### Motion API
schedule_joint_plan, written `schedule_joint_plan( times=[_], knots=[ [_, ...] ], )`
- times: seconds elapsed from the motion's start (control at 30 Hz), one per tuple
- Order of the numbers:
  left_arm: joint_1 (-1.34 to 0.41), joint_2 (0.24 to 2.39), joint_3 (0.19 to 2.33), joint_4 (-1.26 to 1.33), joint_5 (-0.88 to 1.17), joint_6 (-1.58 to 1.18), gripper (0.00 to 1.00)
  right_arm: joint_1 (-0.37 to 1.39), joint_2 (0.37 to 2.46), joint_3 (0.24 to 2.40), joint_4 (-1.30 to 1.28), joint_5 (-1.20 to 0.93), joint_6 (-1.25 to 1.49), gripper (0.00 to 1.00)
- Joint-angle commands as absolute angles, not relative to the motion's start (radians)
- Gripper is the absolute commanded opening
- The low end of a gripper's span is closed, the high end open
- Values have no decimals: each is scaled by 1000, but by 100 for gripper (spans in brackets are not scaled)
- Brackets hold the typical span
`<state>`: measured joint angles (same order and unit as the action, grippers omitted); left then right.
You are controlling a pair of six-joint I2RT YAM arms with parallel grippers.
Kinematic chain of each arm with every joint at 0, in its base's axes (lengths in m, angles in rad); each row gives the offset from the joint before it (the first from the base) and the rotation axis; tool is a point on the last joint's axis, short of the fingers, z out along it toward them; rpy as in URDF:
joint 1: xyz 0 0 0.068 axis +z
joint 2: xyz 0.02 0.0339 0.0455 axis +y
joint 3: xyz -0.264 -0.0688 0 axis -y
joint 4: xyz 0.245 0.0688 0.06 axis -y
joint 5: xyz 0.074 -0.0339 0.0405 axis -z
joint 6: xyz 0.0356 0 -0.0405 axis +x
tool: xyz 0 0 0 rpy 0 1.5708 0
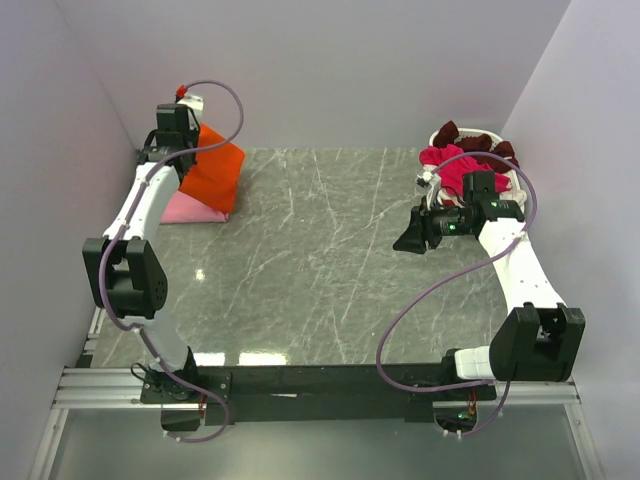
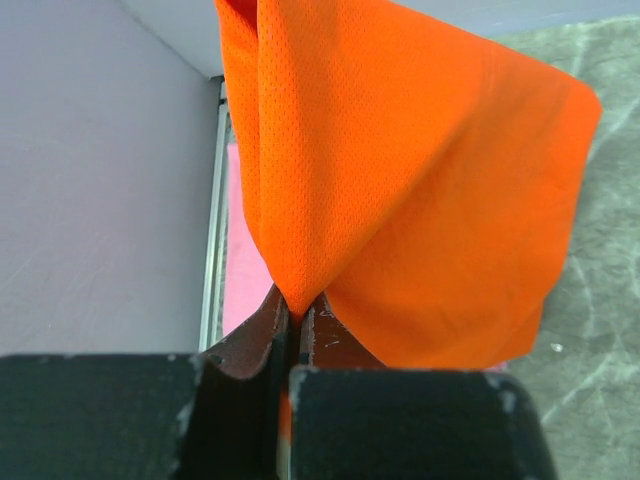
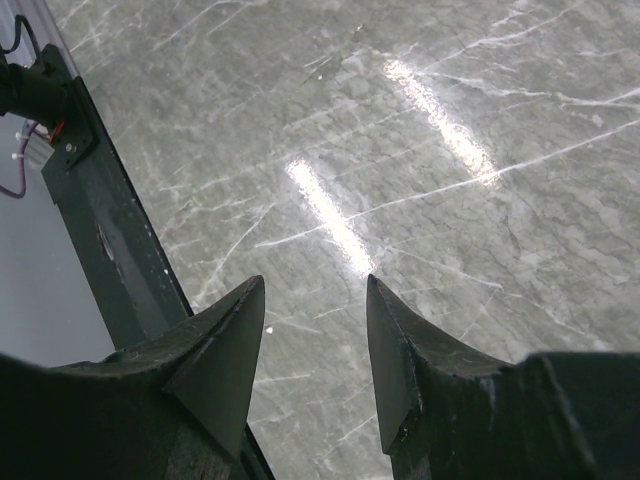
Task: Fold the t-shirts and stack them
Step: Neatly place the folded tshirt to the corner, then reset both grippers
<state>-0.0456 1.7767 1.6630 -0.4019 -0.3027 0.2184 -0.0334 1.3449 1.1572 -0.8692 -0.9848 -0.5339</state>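
right gripper: being held half open over table, nothing being gripped | pink shirt: being rested flat at far-left table edge | orange shirt: being pinched in closed left gripper, being dangled over pink shirt | magenta shirts, maroon shirts: being held heaped in basket, far right

Grey marble table fills middle of my overhead view, white veins all over. White basket at upper right, on table's far right corner, near right wall. Pale walls close top and both sides. Black bar along table's near edge at bottom, silver rail beside it.

My right wrist view: two glare streaks mid-frame on marble, black bar slanting down left side.

My left wrist view: wall at left, metal strip beside it, marble at right edge.
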Motion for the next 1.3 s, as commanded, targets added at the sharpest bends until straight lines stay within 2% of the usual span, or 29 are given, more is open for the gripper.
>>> schedule_joint_plan(
  times=[0.0,0.57,0.6,0.63,0.67,0.7,0.73,0.77,0.87,0.93,0.97,1.0,1.03,1.07,1.13,1.27],
  knots=[
    [-5,1781,1703,-354,-275,192,0,-41,1348,1184,-879,-1002,-551,52],
    [133,2077,1882,-374,-288,135,0,-41,1361,1180,-871,-983,-543,53],
    [143,2094,1900,-371,-304,124,3,-43,1361,1178,-870,-982,-543,53],
    [147,2133,1910,-368,-357,112,30,-43,1359,1177,-867,-971,-545,53],
    [150,2157,1923,-361,-406,65,53,-43,1359,1178,-864,-965,-542,53],
    [156,2180,1968,-359,-485,30,69,-43,1359,1174,-856,-957,-538,53],
    [161,2213,1991,-360,-631,-32,81,-43,1356,1170,-850,-950,-534,53],
    [167,2226,2023,-411,-667,-132,98,-43,1347,1167,-842,-927,-525,53],
    [195,2205,2187,-546,-632,-269,99,-43,1315,1147,-795,-876,-497,53],
    [192,2060,2127,-520,-556,-304,99,-44,1298,1134,-759,-841,-485,53],
    [192,1990,2064,-488,-426,-322,99,-43,1281,1131,-749,-824,-474,53],
    [190,1912,1898,-377,-320,-321,99,-44,1270,1123,-730,-787,-471,53],
    [190,1761,1811,-326,-219,-315,99,-46,1261,1118,-720,-773,-468,53],
    [192,1690,1649,-269,-14,-307,99,-51,1235,1106,-706,-743,-459,54],
    [190,1506,1513,-161,131,-314,99,-58,1186,1092,-661,-720,-439,54],
    [186,1260,1248,-141,357,-370,100,-71,1082,1055,-551,-554,-358,57]
  ],
)
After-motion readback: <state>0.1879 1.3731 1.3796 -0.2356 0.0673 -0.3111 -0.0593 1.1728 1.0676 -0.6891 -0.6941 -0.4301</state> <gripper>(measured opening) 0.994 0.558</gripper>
